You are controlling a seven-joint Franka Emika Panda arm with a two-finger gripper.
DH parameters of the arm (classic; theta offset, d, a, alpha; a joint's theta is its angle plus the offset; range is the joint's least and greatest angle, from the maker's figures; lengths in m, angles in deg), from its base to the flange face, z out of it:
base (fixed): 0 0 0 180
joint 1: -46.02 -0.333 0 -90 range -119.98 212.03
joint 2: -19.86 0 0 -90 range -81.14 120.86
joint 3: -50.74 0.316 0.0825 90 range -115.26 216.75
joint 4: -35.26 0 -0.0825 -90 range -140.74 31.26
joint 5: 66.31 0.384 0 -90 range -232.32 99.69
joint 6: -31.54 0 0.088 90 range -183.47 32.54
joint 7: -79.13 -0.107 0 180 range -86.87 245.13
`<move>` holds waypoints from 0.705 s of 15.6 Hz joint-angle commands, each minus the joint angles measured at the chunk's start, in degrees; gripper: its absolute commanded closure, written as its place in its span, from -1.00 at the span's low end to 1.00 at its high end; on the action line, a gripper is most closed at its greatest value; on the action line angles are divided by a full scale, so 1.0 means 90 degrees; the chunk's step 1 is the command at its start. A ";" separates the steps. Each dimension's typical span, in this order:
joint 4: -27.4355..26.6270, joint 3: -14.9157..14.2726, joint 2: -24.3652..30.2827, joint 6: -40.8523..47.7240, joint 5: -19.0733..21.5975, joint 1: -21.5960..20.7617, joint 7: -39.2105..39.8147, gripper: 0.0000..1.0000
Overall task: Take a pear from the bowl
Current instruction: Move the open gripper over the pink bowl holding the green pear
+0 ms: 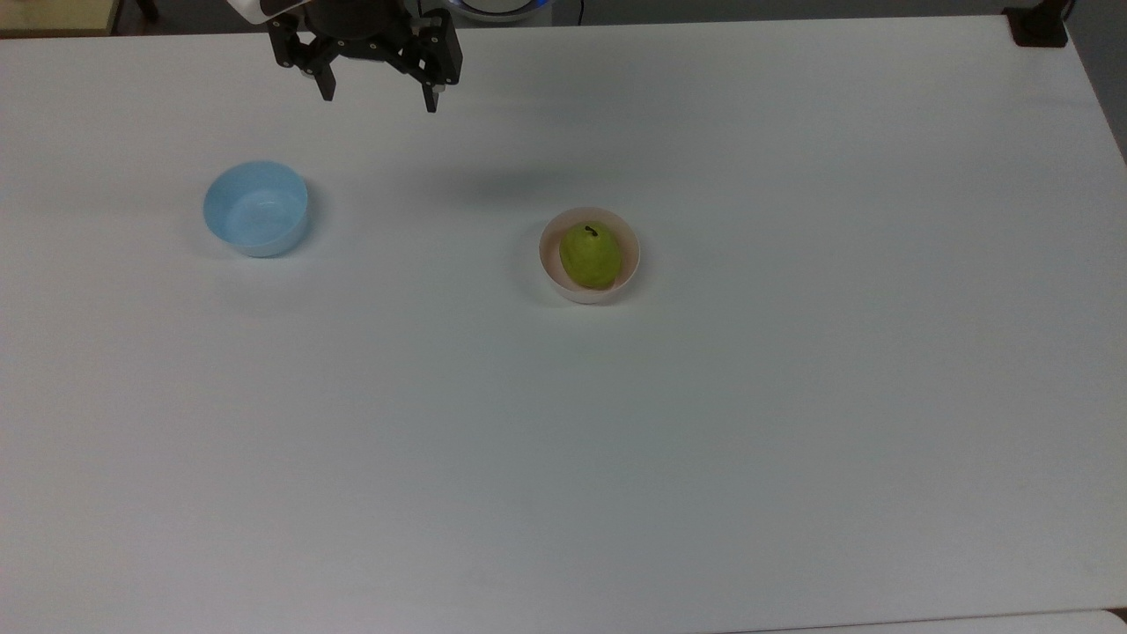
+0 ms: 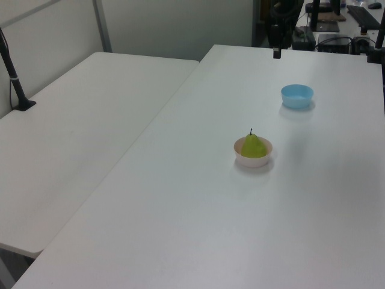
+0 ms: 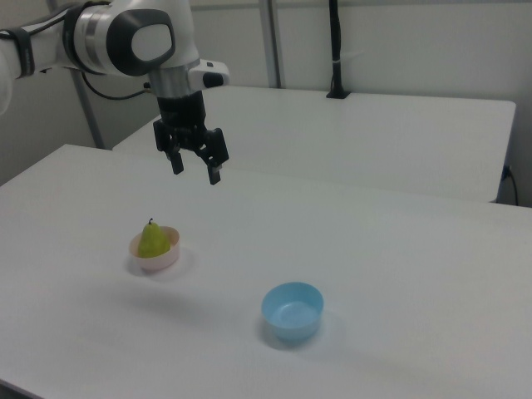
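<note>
Tool [image 1: 379,92] of the Franka arm hung high above the white desk [image 1: 704,440], its two fingers spread wide and holding nothing. It stood well apart from the pear [image 1: 589,256], which sat upright, stem up, in the pale pink bowl [image 1: 630,264] near the middle of the desk. In the right view the tool [image 3: 193,169] was above and to the right view's right of the fruit [image 3: 153,240]. The pick had not begun.

The pear nearly filled its bowl, leaving little room between fruit and rim. A descent slightly off centre could, by this reading, put a fingertip on the rim and tip or shove the light bowl. The fruit's rounded, tapering sides might also let it slip from a grip taken too near the stem.

A light blue bowl [image 1: 256,209], empty, stood well apart from the pink bowl on the top view's left, nearer the tool. Nothing lay between the tool and the pear. A second white table [image 2: 72,138] adjoined the desk in the left view.
</note>
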 commanded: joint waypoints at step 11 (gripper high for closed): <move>-0.0008 -0.0156 -0.0001 0.0071 0.0004 -0.0164 -0.0040 -1.00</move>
